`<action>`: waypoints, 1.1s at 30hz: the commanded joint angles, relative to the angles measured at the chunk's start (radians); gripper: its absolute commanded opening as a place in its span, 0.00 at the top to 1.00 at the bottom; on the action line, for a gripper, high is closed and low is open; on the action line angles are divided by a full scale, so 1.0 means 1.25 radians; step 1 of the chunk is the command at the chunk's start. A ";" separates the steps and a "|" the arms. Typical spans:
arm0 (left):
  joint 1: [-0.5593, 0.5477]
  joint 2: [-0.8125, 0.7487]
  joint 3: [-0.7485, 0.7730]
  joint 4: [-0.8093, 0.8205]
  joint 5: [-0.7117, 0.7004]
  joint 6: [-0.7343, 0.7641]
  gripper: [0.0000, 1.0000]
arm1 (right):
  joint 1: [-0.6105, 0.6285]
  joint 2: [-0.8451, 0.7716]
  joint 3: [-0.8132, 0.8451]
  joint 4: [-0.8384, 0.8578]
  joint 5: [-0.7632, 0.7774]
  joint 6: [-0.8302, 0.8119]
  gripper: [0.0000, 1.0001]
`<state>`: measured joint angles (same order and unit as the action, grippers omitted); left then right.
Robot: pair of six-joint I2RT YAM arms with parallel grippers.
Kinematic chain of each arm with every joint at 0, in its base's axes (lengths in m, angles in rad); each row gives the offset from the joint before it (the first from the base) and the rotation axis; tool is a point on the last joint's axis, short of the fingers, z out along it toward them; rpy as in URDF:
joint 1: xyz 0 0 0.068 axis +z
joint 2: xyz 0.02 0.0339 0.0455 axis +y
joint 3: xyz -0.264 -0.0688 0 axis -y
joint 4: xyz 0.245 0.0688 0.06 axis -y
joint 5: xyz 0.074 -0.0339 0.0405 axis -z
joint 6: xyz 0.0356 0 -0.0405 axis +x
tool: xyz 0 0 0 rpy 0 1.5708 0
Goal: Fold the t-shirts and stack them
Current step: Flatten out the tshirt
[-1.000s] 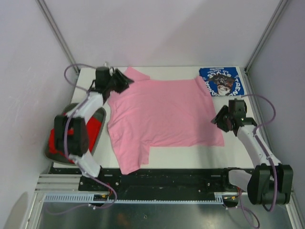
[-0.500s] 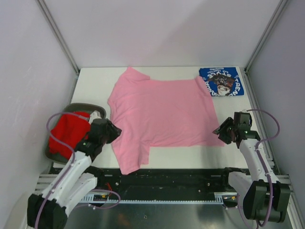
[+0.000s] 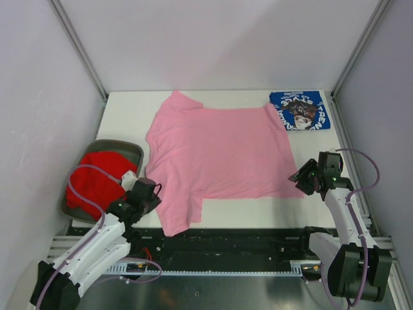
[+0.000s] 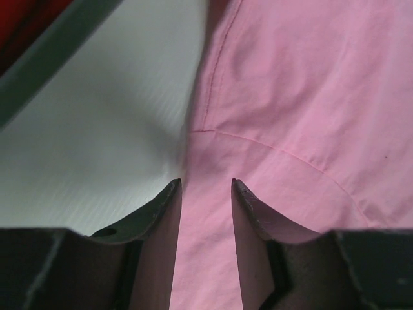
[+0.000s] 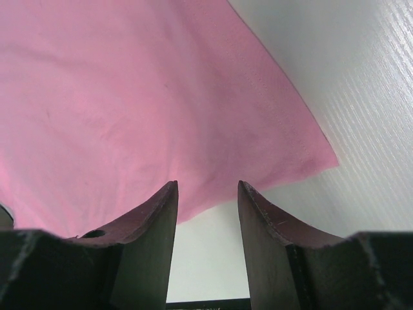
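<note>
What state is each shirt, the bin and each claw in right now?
pink shirt: spread out flat, not folded.
blue shirt: folded, lying at the far right corner.
red shirt: bunched up, not folded, inside the bin.
bin: holding the red shirt.
left claw: open, at the pink shirt's left edge.
right claw: open, at the pink shirt's near right corner.

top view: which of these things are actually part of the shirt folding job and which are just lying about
Part of the job:
- pink t-shirt, spread flat on the table
- blue t-shirt, folded at the far right corner
- red t-shirt, bunched in the bin

Just lying about:
- grey bin at the table's left edge
</note>
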<state>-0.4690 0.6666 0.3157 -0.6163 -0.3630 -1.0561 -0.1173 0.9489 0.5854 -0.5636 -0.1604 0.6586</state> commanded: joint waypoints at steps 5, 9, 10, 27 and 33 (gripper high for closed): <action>-0.032 0.034 0.001 -0.024 -0.096 -0.074 0.59 | -0.014 0.010 -0.004 0.017 -0.006 -0.010 0.54; -0.045 0.055 0.003 -0.022 -0.094 -0.081 0.59 | -0.017 0.006 -0.007 0.016 -0.001 -0.013 0.54; -0.048 0.059 0.002 -0.021 -0.094 -0.083 0.59 | -0.018 0.004 -0.008 0.016 -0.001 -0.013 0.54; -0.088 0.083 0.030 -0.018 -0.106 -0.054 0.87 | -0.025 0.013 -0.022 0.021 0.050 -0.005 0.54; -0.088 0.037 0.053 -0.041 -0.139 -0.041 1.00 | -0.039 0.028 -0.025 -0.012 0.089 0.021 0.51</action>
<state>-0.5720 0.7528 0.3264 -0.6479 -0.4599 -1.1149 -0.1474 0.9714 0.5568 -0.5587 -0.1028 0.6590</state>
